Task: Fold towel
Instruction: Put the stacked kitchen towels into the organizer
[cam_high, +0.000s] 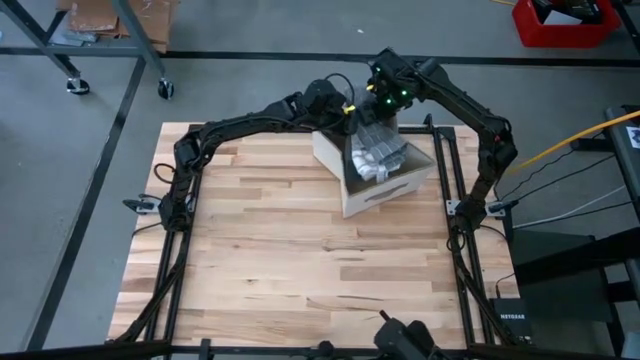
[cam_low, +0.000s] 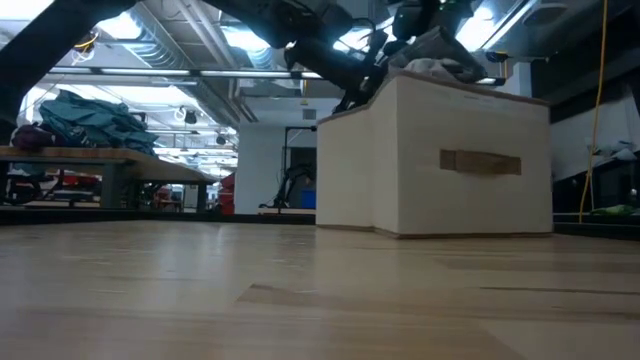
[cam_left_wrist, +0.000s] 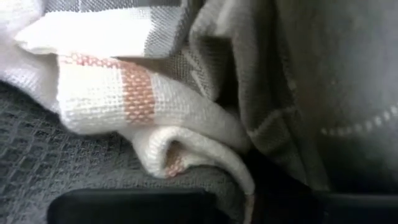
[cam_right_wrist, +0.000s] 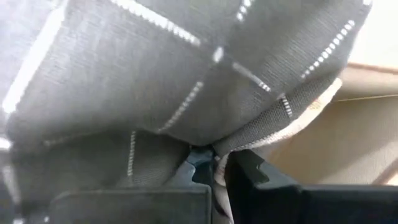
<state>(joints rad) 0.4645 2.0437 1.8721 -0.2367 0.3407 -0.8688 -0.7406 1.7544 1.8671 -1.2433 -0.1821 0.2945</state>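
Observation:
A cream box (cam_high: 372, 195) with a slot handle (cam_low: 480, 161) stands at the table's far right and holds a heap of towels (cam_high: 378, 152). Both grippers hang over its far side, fingers in the cloth. My left gripper (cam_left_wrist: 249, 208) is shut among a white towel with orange stripes (cam_left_wrist: 124, 93) and grey-beige cloth (cam_left_wrist: 261, 81). My right gripper (cam_right_wrist: 214, 174) is shut on a dark grey towel with white dashed lines (cam_right_wrist: 155, 68). In the high view the left gripper (cam_high: 352, 120) and the right gripper (cam_high: 385, 112) stand close together. My left gripper has a thin pale edge of cloth (cam_left_wrist: 247, 190) between its shut fingers; which towel it belongs to I cannot tell, since cloth fills the view. My right gripper pinches a gathered fold of the grey towel (cam_right_wrist: 208, 144) between its two fingers, together with a cream edge (cam_right_wrist: 219, 177). The fingers slant down from above, and the towel bulges over them, slack.
The box's cream inner wall (cam_right_wrist: 336, 143) shows beside the right gripper. The wooden tabletop (cam_high: 300, 260) lies bare in front of and left of the box. Black frame rails (cam_high: 175, 250) run along both table sides.

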